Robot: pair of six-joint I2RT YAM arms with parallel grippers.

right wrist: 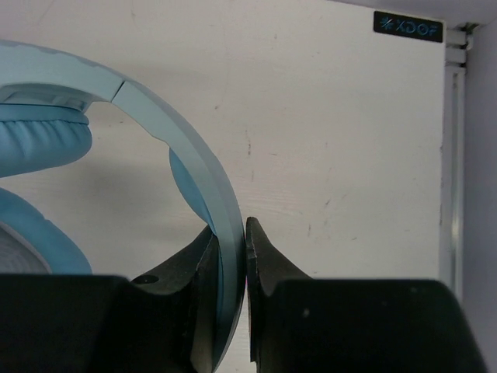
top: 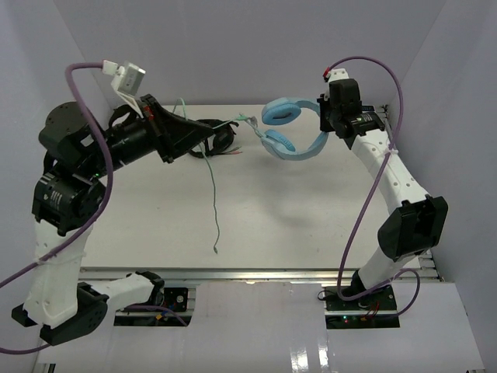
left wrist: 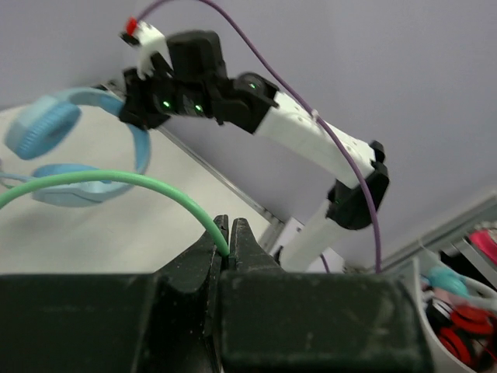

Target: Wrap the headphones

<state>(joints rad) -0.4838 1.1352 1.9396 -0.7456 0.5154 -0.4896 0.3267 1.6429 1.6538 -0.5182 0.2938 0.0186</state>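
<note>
While my right gripper [right wrist: 233,233] pinches their band, headphones [top: 289,128]: light blue, held over the far part of the table [top: 311,225], right of its middle, with both padded cups turned toward the table's middle; the lower cup is clear of the table.
cable [top: 213,202]: thin and pale green; it leaves the cups toward the table's left side, passes into my left gripper [left wrist: 231,241], then drops toward the table's near edge with its end loose.
right gripper: clamped on the band, one finger on each face.
left gripper: closed on the cable, which arches out from between the tips.
black headphones [top: 225,138]: at the table's far edge, left of its middle, partly hidden behind my left gripper.
table: white, lightly scuffed.
</note>
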